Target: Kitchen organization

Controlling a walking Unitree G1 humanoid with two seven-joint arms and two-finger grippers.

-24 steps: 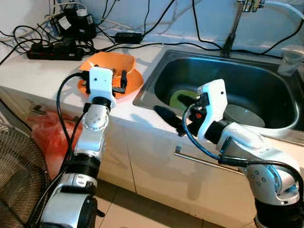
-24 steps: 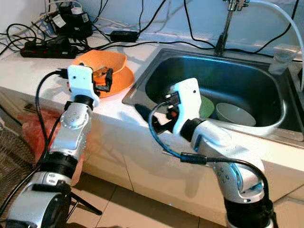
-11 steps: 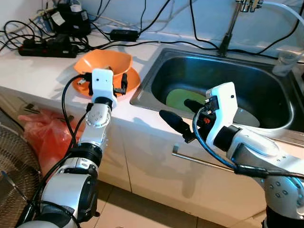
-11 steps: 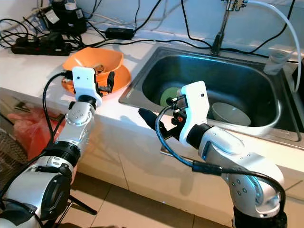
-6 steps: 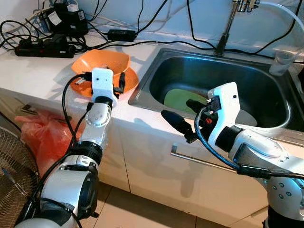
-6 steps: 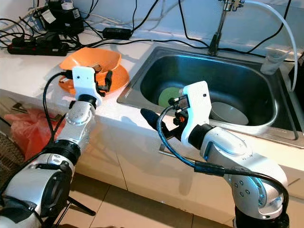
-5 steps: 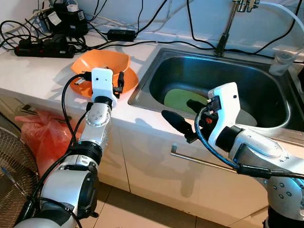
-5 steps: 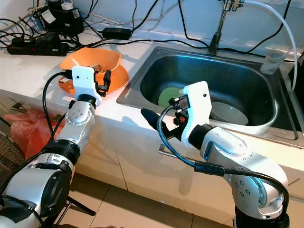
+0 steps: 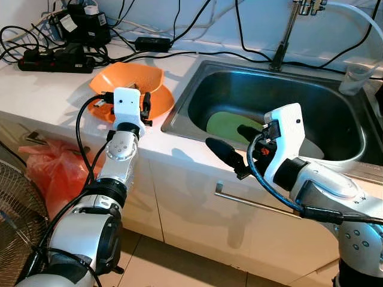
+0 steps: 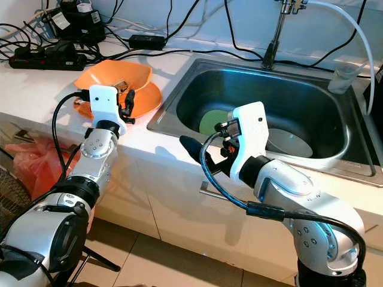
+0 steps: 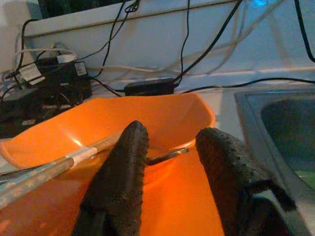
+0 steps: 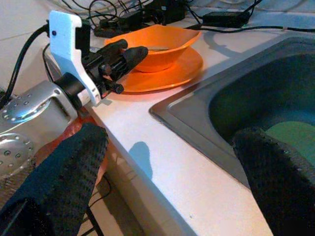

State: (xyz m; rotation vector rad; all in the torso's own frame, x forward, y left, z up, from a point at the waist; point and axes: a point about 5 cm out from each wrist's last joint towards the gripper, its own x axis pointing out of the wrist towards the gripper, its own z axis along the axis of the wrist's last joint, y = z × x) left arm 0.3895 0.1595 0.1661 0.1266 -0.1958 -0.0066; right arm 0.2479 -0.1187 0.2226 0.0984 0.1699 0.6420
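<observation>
left gripper (image 9: 147,106) narrow gap, empty, over orange plate (image 9: 161,103) | right gripper (image 9: 235,147) wide apart, empty, at sink (image 9: 179,119) front rim

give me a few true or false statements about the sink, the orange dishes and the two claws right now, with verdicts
1. The orange bowl sits on the orange plate on the counter. True.
2. The left claw is shut on the bowl's rim. False: its fingers are apart, with nothing between them, close before the orange dishes.
3. A green plate lies in the sink. True.
4. The right claw holds a cup. False: it is open and empty, at the sink's front edge.
5. The power strip lies inside the sink. False: it lies on the counter behind the orange bowl.
</observation>
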